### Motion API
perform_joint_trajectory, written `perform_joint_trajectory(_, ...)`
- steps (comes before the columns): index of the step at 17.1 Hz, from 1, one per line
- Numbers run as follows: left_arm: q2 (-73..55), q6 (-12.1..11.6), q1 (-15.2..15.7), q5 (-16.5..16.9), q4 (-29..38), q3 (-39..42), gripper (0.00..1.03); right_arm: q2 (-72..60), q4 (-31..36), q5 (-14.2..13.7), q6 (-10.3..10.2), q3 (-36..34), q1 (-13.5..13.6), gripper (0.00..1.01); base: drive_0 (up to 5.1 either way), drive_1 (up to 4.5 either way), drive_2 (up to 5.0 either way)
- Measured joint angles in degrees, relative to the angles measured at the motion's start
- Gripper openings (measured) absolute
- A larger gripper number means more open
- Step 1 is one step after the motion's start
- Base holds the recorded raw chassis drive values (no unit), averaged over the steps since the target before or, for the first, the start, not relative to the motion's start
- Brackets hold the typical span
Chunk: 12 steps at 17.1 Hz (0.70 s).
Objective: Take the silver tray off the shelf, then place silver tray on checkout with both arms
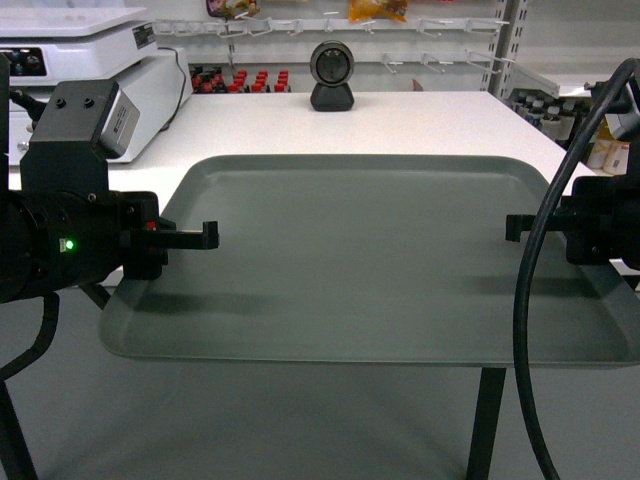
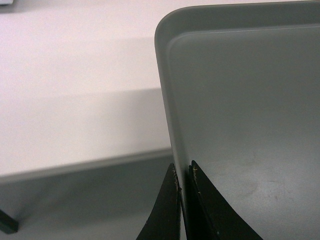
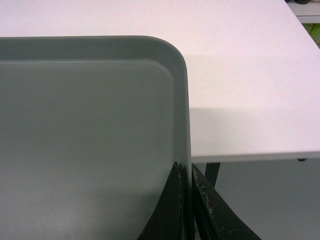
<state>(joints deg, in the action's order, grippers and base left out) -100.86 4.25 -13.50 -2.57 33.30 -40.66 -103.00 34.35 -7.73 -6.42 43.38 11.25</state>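
1. The left gripper (image 2: pixel 183 172) pinches the left rim of the silver tray (image 1: pixel 370 260).
2. The right gripper (image 3: pixel 186 172) pinches its right rim.
3. Between them the tray hangs level; its far part reaches over the checkout (image 1: pixel 400 120) beyond.

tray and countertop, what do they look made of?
Silver tray: matte grey with soft rounded moulded rim, no glints; could be plastic or coated metal, can't tell. Checkout: smooth white slab with thin edge on dark legs, probably laminate board.
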Motion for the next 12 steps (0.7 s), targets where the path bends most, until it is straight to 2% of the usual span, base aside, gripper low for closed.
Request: perform_joint_trajectory(12,0.0,0.0,0.0,0.0,0.0,0.0,0.03,0.0,-0.2,0.1,0.0,0.0,0.0,0.03,-0.1,4.07,-4.3)
